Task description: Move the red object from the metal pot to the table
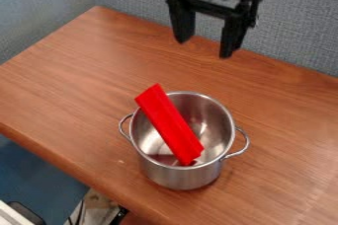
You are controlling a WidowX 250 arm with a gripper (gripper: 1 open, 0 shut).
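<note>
A long, flat red object [168, 122] leans inside the metal pot [199, 160], its upper end sticking out over the pot's left rim and its lower end down in the pot. The shiny pot stands on the reddish-brown wooden table [79, 66] near the front edge. My black gripper [209, 36] hangs above and behind the pot, pointing down, open, with nothing between its fingers. It is well apart from the red object.
Behind the table is a grey-blue wall. The table's front edge runs diagonally just below and left of the pot, with floor clutter visible beneath it at the bottom left.
</note>
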